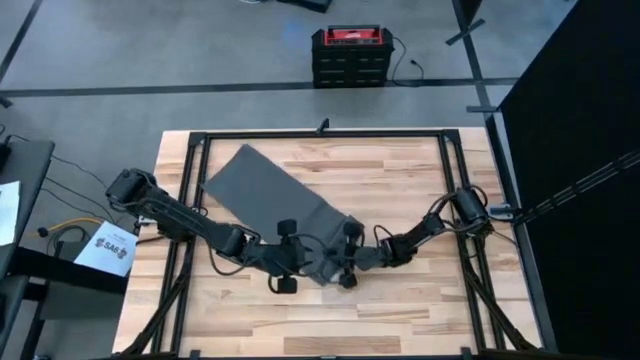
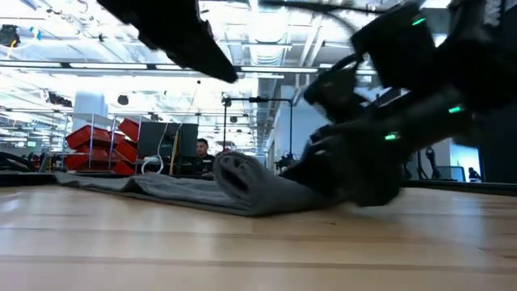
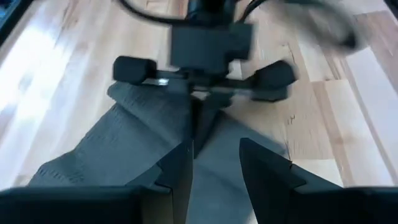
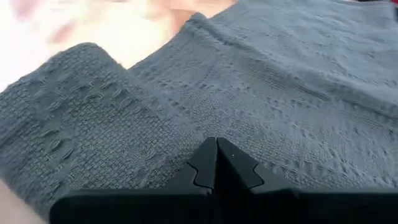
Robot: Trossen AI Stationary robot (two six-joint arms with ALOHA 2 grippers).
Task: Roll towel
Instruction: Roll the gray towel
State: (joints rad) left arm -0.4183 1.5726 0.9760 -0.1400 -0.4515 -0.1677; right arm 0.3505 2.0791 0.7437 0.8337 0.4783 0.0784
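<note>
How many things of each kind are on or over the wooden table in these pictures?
Towel: 1
Grippers: 2, the left gripper and the right gripper, both at the towel's rolled end
Table: 1
Total: 4

A pale wooden plank worktop [image 1: 400,290] fills the frame's centre; the dark grey towel [image 1: 262,188] lies diagonally across its upper-left and middle part.
</note>
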